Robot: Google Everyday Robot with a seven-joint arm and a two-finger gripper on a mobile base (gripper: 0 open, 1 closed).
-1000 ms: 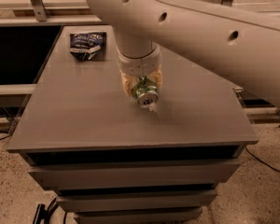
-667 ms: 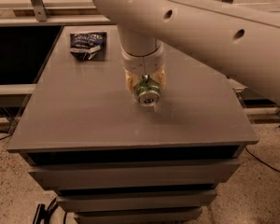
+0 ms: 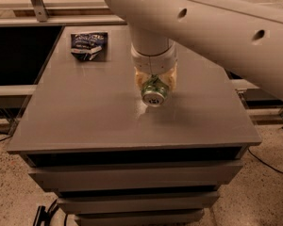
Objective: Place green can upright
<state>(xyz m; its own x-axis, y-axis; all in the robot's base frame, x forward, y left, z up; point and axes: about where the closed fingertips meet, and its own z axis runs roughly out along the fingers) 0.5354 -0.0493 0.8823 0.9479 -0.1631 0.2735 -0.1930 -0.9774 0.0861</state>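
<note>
Over the last 1 second my arm (image 3: 203,27) has swung a little to the right across the view, and most of that shift came in the final 0.7 seconds. My gripper (image 3: 154,84) went with it and now hangs above the grey table (image 3: 85,117) slightly nearer its right edge than before. The green can (image 3: 154,96), pinched between my fingers (image 3: 140,78), rode along the same small way to the right. It sits a touch higher in the view than it did.

Robot lab (speckled floor (image 3: 9,192), loose cables (image 3: 269,164)), grey drawer cabinet (image 3: 132,178), gripper (image 3: 155,83) holding green can (image 3: 154,95) above it
</note>
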